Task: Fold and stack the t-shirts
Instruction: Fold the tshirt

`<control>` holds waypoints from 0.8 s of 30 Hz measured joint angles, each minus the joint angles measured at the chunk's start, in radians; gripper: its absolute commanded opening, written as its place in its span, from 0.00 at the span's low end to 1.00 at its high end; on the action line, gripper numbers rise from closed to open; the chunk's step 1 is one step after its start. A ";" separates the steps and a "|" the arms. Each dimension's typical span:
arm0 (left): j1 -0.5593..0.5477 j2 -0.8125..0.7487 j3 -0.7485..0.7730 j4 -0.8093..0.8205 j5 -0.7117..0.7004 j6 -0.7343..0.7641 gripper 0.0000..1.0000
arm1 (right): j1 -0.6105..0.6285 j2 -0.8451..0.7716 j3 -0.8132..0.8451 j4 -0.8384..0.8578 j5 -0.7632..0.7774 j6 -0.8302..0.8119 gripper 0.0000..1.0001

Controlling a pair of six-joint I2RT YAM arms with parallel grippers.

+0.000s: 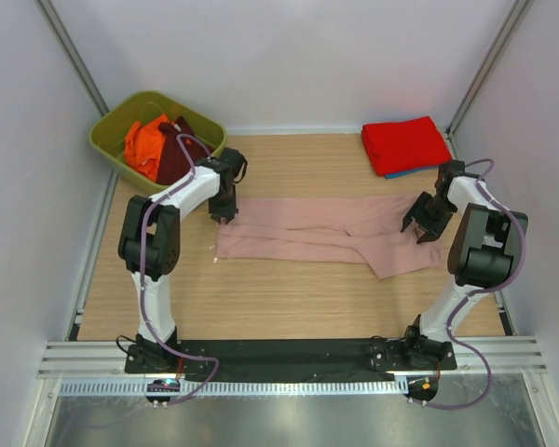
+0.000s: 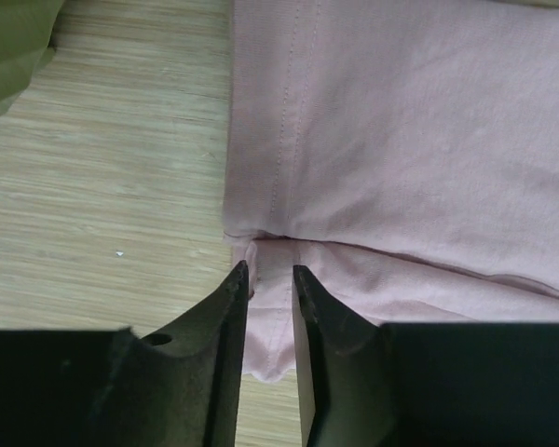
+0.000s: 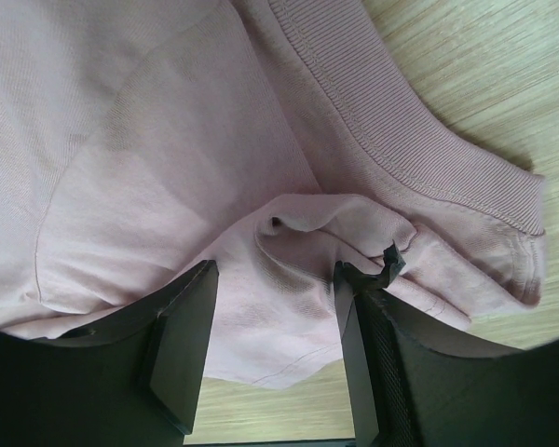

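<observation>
Both ends of the dusty-pink t-shirt (image 1: pixel 317 233), folded lengthwise on the table (image 1: pixel 289 298), are attended. Left gripper (image 2: pixel 269 270): fingers nearly together astride the hem; I cannot tell whether they pinch. Right gripper (image 3: pixel 275 279): fingers spread over bunched cloth by the collar. Farther back, a red t-shirt (image 1: pixel 405 144) lies on a blue t-shirt (image 1: pixel 401 173), and an orange t-shirt (image 1: pixel 144 144) and a maroon t-shirt (image 1: pixel 177 154) fill the green bin (image 1: pixel 107 149).

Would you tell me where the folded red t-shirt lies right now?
In the top view, the folded red t-shirt sits at the far right corner of the table, atop a blue t-shirt, just beyond the right pincer.
</observation>
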 measured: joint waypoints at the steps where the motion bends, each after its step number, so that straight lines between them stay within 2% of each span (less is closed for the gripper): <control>1: 0.000 -0.001 0.000 0.000 -0.004 0.000 0.31 | 0.000 0.000 0.000 0.000 0.000 0.000 0.59; 17: -0.001 -0.002 -0.022 0.005 -0.013 -0.002 0.35 | 0.000 0.002 0.023 -0.012 0.006 -0.015 0.59; 19: -0.002 -0.002 -0.032 0.004 -0.007 -0.002 0.35 | 0.000 0.005 0.023 -0.011 0.006 -0.015 0.59; 24: -0.002 -0.002 -0.051 0.009 0.004 -0.004 0.26 | 0.000 0.015 0.023 -0.011 0.006 -0.015 0.59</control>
